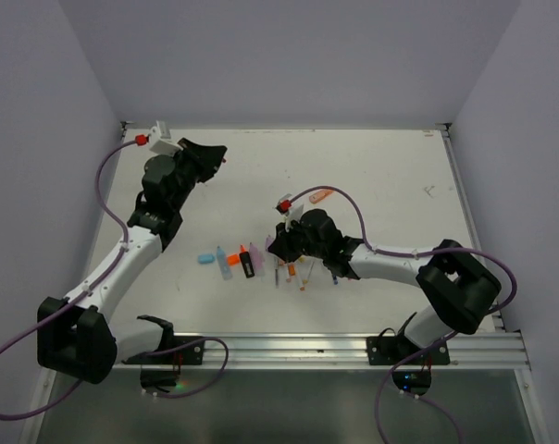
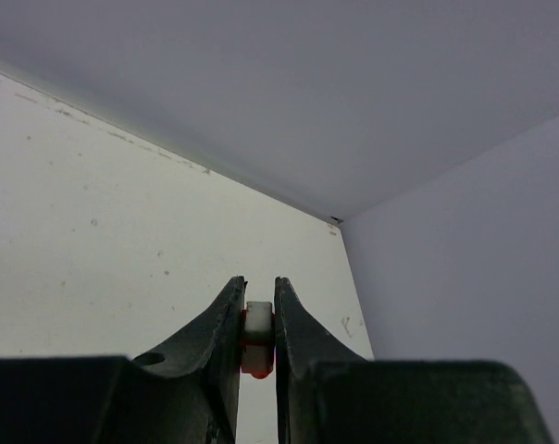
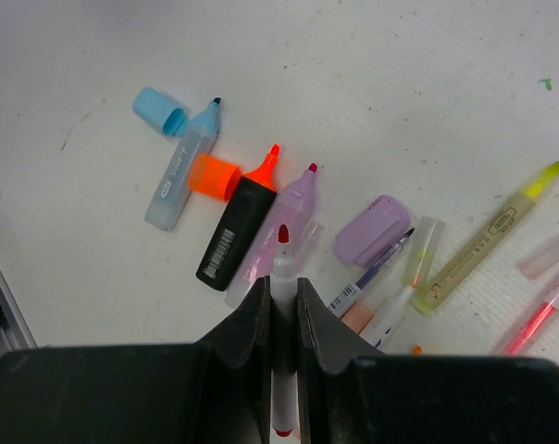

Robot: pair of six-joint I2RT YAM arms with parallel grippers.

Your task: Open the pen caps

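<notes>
The fingers of the right hand (image 3: 281, 285) hide little of the barrel of the red-tipped pen (image 3: 282, 264), and a pink pen (image 3: 537, 319) runs off that view's right edge. The left hand (image 2: 258, 282) pinches a white-and-red piece (image 2: 257, 319), mostly covered, with too little showing to tell what it is.

The left claw (image 2: 258, 283) pinches a small white-and-red cap (image 2: 257, 335) between its jaws, above the white bench (image 2: 104, 231), near the walls' (image 2: 372, 102) corner.

Scuffed white table (image 1: 391, 176) boxed in by plain lavender-grey walls (image 1: 289, 55).
</notes>
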